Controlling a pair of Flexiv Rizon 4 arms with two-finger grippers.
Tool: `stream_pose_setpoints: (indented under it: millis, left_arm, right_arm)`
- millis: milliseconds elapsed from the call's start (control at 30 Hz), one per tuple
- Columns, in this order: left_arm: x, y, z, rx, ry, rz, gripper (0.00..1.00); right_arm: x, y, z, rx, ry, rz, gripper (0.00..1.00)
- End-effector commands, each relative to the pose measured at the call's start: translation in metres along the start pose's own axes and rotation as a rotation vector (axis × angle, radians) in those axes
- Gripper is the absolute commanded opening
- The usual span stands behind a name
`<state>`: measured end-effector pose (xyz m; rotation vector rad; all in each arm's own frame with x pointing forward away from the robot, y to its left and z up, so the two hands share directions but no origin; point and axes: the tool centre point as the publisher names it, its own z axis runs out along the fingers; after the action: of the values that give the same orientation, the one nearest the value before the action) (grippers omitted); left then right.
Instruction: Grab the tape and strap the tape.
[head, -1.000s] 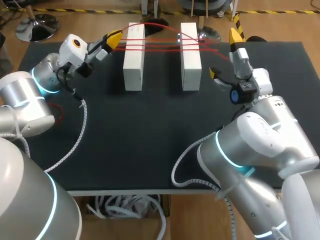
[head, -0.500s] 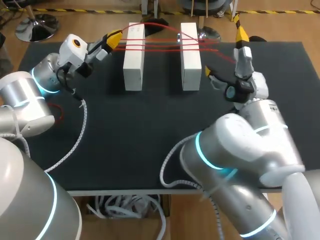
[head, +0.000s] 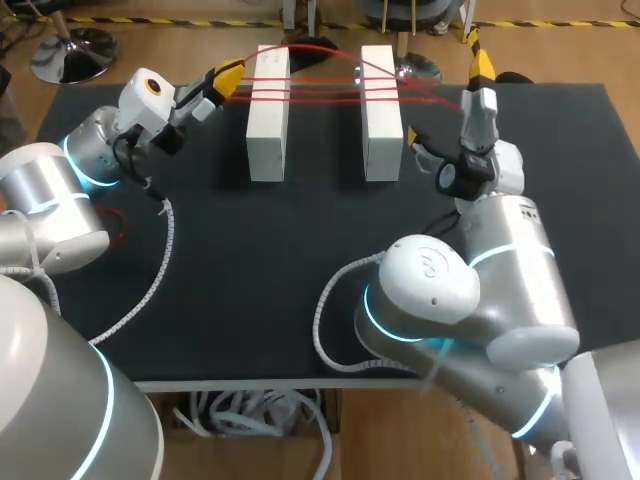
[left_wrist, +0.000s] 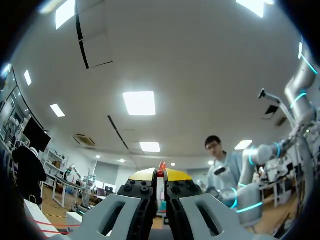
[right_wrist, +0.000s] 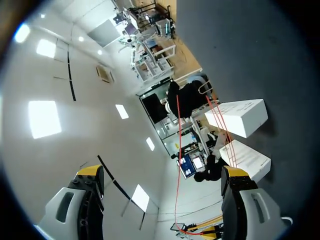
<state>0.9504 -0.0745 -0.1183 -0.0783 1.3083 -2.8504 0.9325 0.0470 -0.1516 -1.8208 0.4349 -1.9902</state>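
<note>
Tape (head: 322, 88), thin and red, runs in several strands across two white blocks (head: 268, 115) standing side by side at twelve o'clock on our dark worktop (head: 300, 260). Our left jaws, at about eleven o'clock just beside the left block, are pinched closed on one end of the tape, a red bit showing at their front. Our right jaws, at about one o'clock, stand wide apart; strands trail toward them, though we cannot tell whether they touch.
</note>
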Motion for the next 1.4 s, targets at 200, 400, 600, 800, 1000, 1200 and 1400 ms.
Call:
stream_pose_setpoints:
  millis: [200,400,600,800,1000,1200,1400]
  left_arm:
    - [0.0,0.0,0.0,0.002,0.001,0.0,0.0]
    - [0.0,0.0,0.0,0.002,0.001,0.0,0.0]
    - [0.0,0.0,0.0,0.002,0.001,0.0,0.0]
    - [0.0,0.0,0.0,0.002,0.001,0.0,0.0]
    - [0.0,0.0,0.0,0.002,0.001,0.0,0.0]
    - [0.0,0.0,0.0,0.002,0.001,0.0,0.0]
    - [0.0,0.0,0.0,0.002,0.001,0.0,0.0]
  right_arm:
    - [0.009,-0.001,0.006,-0.061,-0.068,0.005,1.0]
    - [0.008,0.005,0.008,-0.068,-0.081,-0.002,1.0]
    - [0.01,0.011,0.013,-0.08,-0.075,0.0,1.0]
    - [0.012,0.016,0.019,-0.092,-0.062,0.008,1.0]
    - [0.015,0.016,0.022,-0.092,-0.055,0.017,0.86]
    - [0.017,0.015,0.022,-0.088,-0.053,0.023,0.8]
    - [0.021,0.013,0.019,-0.089,-0.047,0.034,0.84]
